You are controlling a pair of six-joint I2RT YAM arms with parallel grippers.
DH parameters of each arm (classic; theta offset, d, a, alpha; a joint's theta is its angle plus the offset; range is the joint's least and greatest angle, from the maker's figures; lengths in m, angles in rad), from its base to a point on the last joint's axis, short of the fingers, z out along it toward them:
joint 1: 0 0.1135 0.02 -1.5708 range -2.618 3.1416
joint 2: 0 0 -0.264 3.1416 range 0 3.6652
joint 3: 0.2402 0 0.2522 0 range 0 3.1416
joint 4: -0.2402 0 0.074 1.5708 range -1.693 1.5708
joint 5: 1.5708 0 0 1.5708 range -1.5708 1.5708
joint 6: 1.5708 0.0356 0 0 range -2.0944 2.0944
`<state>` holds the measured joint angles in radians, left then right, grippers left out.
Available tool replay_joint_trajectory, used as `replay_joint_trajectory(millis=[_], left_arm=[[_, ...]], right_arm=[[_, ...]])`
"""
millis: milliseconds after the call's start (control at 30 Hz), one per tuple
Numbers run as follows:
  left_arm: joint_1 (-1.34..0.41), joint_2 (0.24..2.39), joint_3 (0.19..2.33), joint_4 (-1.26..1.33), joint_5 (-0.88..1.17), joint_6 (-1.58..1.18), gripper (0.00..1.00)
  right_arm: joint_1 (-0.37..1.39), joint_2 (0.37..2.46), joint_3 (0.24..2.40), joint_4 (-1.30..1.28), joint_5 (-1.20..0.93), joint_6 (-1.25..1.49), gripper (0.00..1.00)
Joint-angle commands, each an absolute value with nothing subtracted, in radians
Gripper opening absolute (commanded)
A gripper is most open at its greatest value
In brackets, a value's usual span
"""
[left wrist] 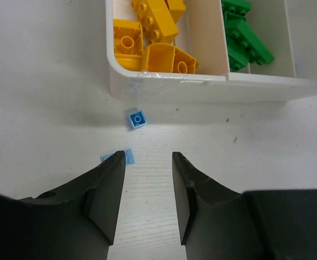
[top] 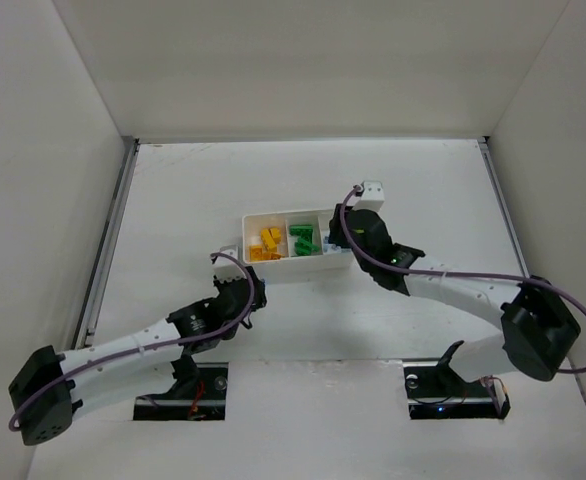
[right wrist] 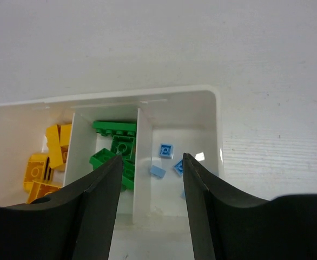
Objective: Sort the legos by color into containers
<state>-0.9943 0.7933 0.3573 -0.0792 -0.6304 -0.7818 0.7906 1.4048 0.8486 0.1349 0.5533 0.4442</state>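
The left gripper (left wrist: 147, 161) is spread above the surface. One blue lego (left wrist: 137, 119) lies just ahead of it and a paler lego (left wrist: 120, 157) beside one fingertip, both outside the tray (left wrist: 164, 89). The right gripper (right wrist: 151, 158), also spread, hangs over the tray's blue compartment (right wrist: 193, 135).

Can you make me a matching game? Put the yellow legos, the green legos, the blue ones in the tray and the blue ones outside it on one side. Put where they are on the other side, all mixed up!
Things:
1. yellow legos
2. green legos
3. blue legos inside the tray
4. loose blue legos

Places:
A. middle compartment
B. on the table, just outside the tray, in front of the left gripper
C. right end compartment, by the right gripper
D. left end compartment

Pairs: 1-D, 2-A, 3-C, 4-B.
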Motion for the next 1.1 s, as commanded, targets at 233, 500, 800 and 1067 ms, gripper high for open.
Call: replay_joint_trajectory(millis=[233,500,800,1067], left_arm=[[-0.969,1.083,0.387,0.124,-0.647,-0.792,0.32],[-0.920,1.265,0.425,0.268,-0.624,-0.732,0.30],[-0.887,1.348,0.448,0.316,-0.623,-0.709,0.29],[-0.878,1.411,0.443,0.350,-0.618,-0.713,0.18]], right_arm=[[0.794,1.194,0.732,0.233,0.511,0.419,0.54],[0.826,1.160,0.686,0.245,0.462,0.451,0.53],[0.857,1.167,0.673,0.259,0.460,0.460,0.53],[0.878,1.094,0.629,0.244,0.465,0.497,0.53]])
